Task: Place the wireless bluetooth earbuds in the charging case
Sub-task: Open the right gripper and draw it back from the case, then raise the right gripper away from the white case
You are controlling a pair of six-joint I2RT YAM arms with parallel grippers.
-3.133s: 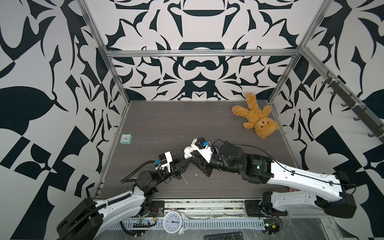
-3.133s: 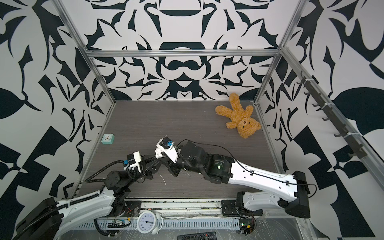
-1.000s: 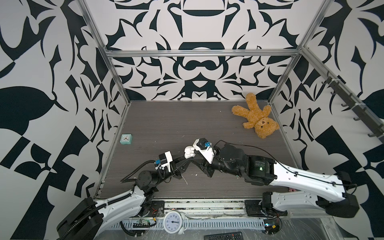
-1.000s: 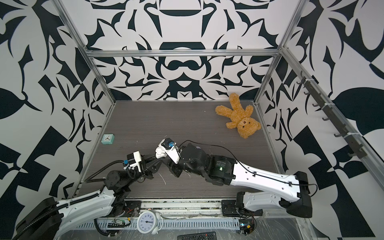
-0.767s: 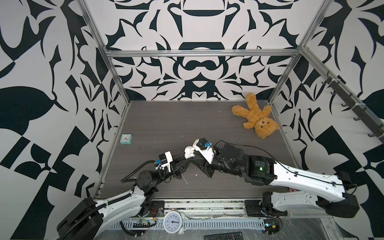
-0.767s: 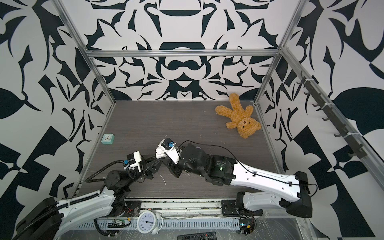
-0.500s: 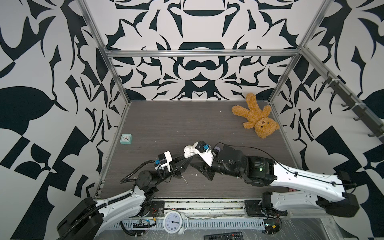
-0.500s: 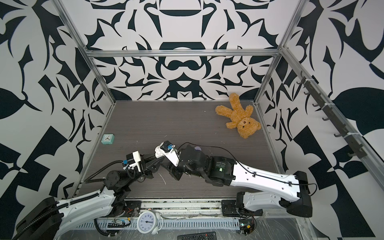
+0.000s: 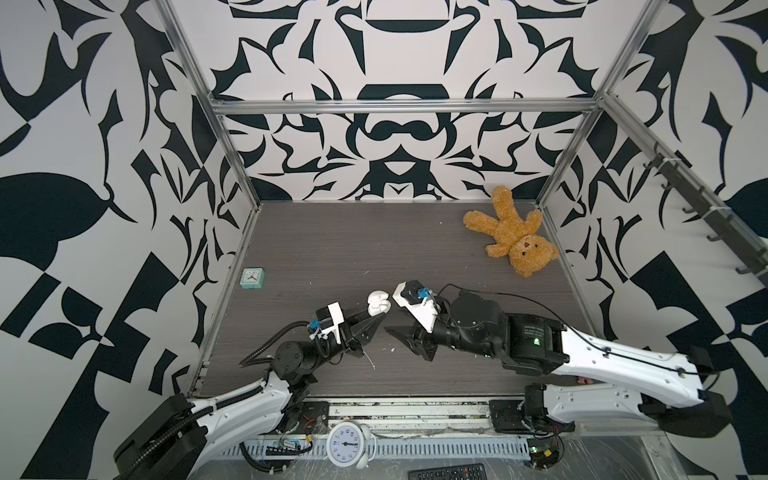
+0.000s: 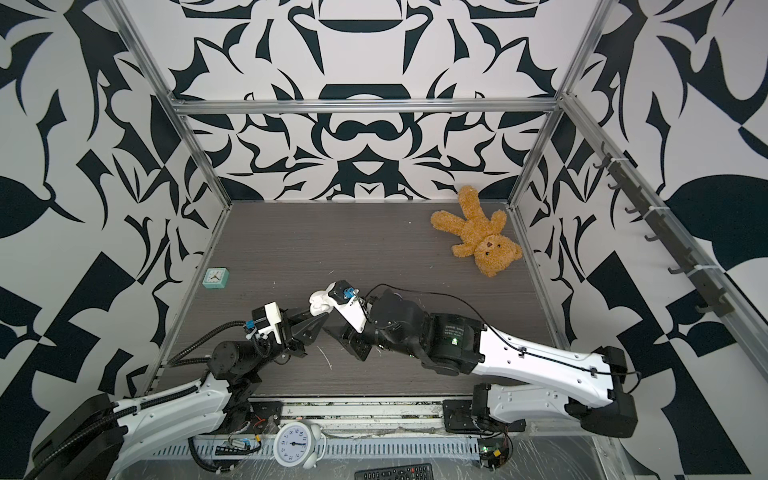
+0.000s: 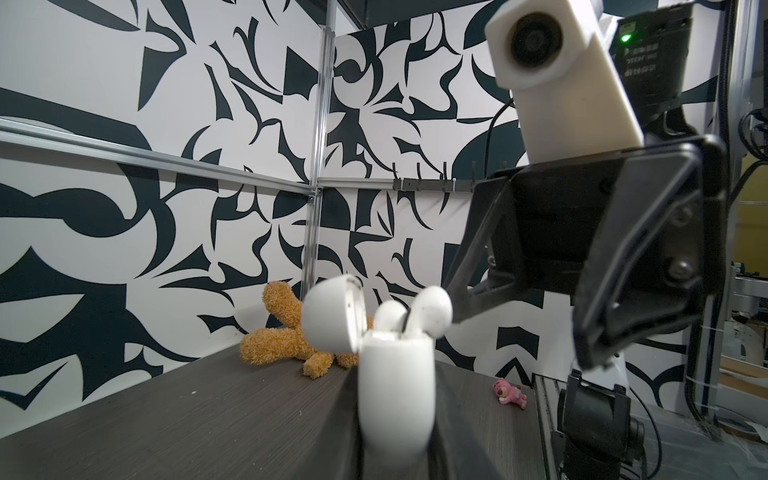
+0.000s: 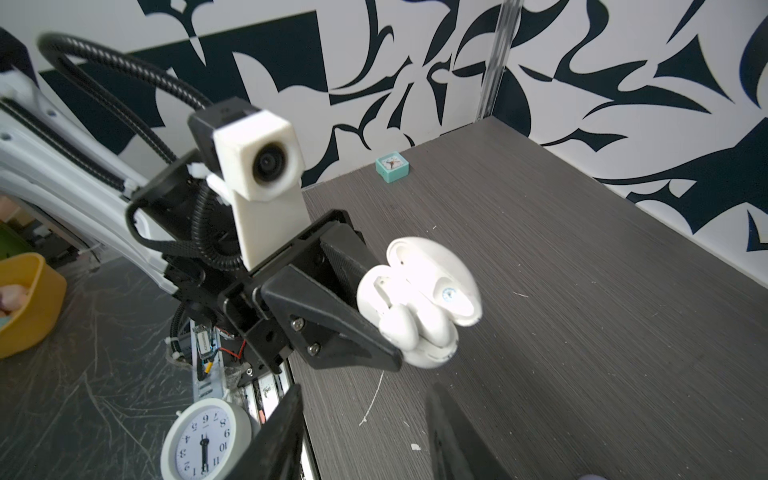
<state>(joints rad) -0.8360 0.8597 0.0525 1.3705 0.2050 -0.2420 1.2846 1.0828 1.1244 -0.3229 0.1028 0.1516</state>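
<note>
Well apart from the teddy bear (image 9: 509, 232), the right pincer (image 12: 365, 386) is seen apart and empty. The left pincer (image 9: 376, 321) is clamped on the glossy white charging case (image 12: 432, 353), lid open, raised above the desk (image 9: 332, 249). 2 white earbuds (image 11: 430, 309) are seated inside, their rounded heads protruding.

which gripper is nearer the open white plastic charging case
Left. The left gripper is shut on the open white plastic charging case; the right gripper stands open just beside it, not touching.
</note>
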